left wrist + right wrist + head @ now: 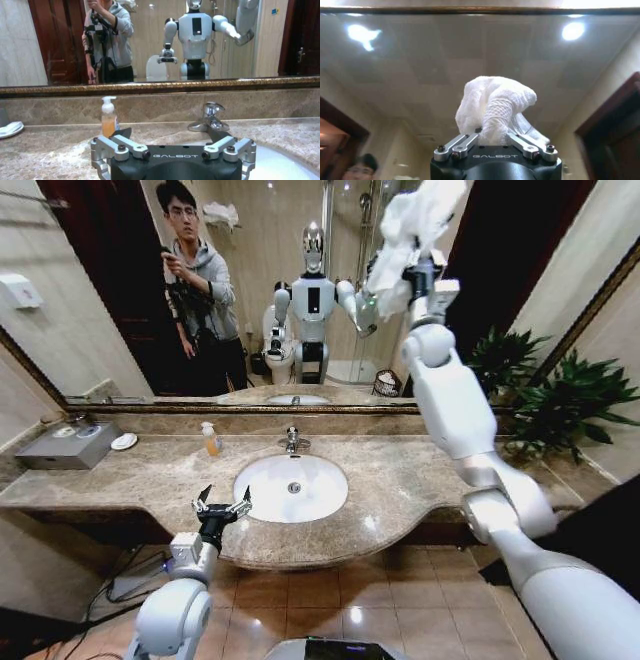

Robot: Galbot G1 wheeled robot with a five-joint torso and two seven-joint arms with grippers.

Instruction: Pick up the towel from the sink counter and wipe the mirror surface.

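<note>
Closest to where I stand, the left gripper (222, 505) hangs low over the front edge of the sink counter (400, 490), just at the near left rim of the white basin (291, 487). Its fingers are spread wide apart and there is nothing between them. From the left wrist view that same left gripper (172, 148) faces the back wall, with the chrome faucet (209, 118) and a soap pump bottle (108, 118) of amber liquid standing beyond it on the marble.

Further back on the counter, a grey box (68, 445) sits at the far left end, with a small white dish (124, 441) just beside it. The soap bottle (209, 439) stands left of the faucet (291, 441), both near the backsplash. Leafy green plants (560, 395) crowd the right end of the counter.

Over on the right, the robot's right arm reaches steeply upward, well above the counter. The right gripper (418, 268) is clamped on a crumpled white towel (410, 230), which bunches up out of the jaws and is held high against the mirror surface (260, 290), near its upper part; whether the cloth actually touches the glass I cannot tell. In the right wrist view the right gripper (495, 140) pinches the towel (492, 108) at its lower end, with the fabric billowing above the fingers toward the glass, where ceiling lights are reflected.

The mirror's dark ornate frame (250, 408) runs along the backsplash.
</note>
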